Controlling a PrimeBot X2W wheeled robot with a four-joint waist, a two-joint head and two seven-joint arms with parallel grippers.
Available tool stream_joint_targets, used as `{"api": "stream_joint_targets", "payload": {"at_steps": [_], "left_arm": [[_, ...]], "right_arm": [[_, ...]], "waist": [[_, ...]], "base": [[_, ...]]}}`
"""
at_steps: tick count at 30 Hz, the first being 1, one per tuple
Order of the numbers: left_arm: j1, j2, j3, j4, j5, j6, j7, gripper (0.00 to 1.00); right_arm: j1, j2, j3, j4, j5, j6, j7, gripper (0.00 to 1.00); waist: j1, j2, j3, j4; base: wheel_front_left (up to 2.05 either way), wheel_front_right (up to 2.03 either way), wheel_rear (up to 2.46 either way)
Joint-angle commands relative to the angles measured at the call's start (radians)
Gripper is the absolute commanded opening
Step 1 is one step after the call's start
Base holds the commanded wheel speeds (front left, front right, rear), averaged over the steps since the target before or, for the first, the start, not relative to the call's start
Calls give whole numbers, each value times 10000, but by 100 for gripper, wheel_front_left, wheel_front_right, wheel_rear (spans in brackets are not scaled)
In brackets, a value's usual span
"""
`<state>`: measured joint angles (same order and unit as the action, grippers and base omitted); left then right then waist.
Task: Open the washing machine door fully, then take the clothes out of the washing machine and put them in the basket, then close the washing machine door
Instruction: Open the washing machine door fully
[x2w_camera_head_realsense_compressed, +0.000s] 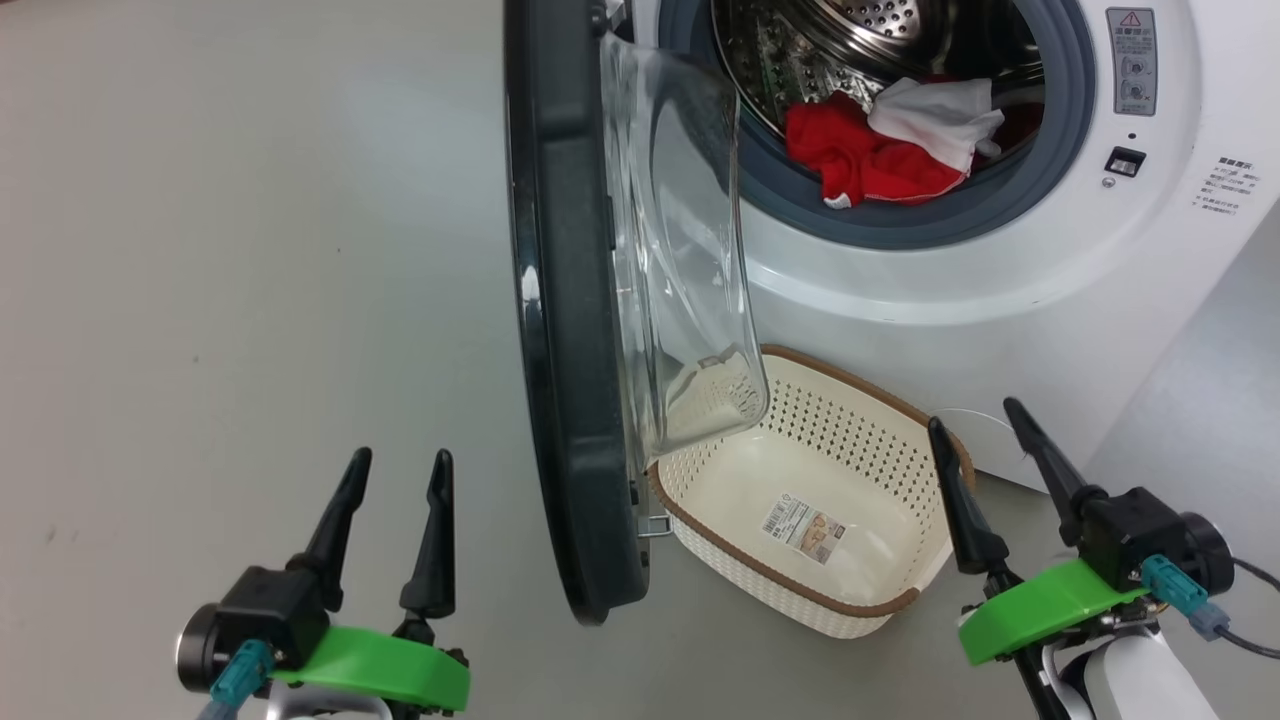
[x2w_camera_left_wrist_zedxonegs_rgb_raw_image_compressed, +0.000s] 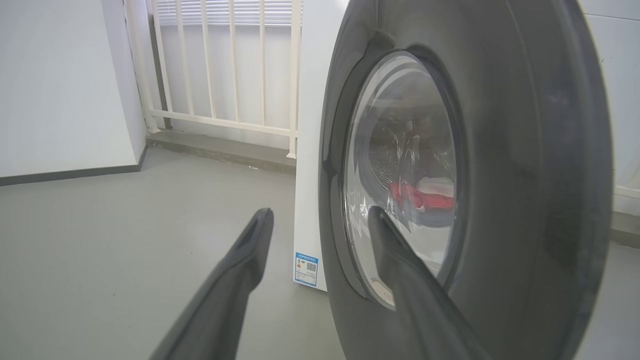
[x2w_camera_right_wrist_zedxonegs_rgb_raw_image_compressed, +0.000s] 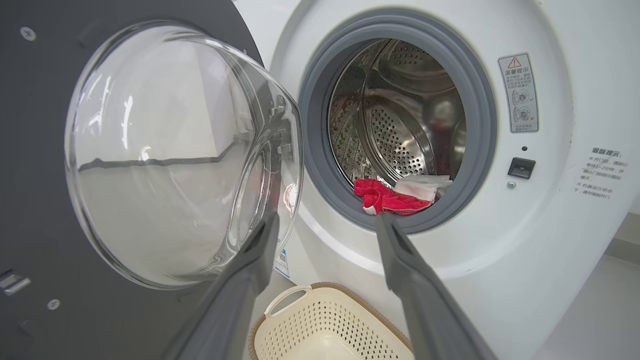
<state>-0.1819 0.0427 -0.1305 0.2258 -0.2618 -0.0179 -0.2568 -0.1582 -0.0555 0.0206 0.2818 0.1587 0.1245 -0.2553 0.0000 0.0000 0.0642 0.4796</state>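
The door (x2w_camera_head_realsense_compressed: 560, 300) stands open about square to the washing machine (x2w_camera_head_realsense_compressed: 1000, 300), seen edge-on, and it separates the two arms. The left tool (x2w_camera_head_realsense_compressed: 400, 455) hangs on the outer side of the door, with its fingers spread and nothing in them. The right tool (x2w_camera_head_realsense_compressed: 972, 412) is on the drum side, also spread and empty.

The clothes (x2w_camera_head_realsense_compressed: 870, 160) lie at the bottom of the drum mouth, on the grey seal (x2w_camera_head_realsense_compressed: 900, 225), with their long side across the opening. They are ahead of and above the right tool, so the right arm is probably the nearer one.

The basket (x2w_camera_head_realsense_compressed: 850, 425) sits on the floor (x2w_camera_head_realsense_compressed: 250, 250) just under the glass bowl (x2w_camera_head_realsense_compressed: 680, 250) of the door. This bowl bulges toward the reaching path on its left; the right side seems free.
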Motion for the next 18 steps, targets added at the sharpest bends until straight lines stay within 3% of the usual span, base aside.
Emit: {"api": "stream_joint_targets", "payload": {"at_steps": [1,18], "left_arm": [[-66,85,334,-274,120,13,-49,100],[6,77,283,-215,34,85,-49,100]], "right_arm": [[7,47,320,-263,87,62,-64,100],[233,52,539,-214,383,62,-64,100]], "waist": [[0,0,-21,18],[0,0,-130,37]], "base": [[0,0,0],[0,0,0]]}}
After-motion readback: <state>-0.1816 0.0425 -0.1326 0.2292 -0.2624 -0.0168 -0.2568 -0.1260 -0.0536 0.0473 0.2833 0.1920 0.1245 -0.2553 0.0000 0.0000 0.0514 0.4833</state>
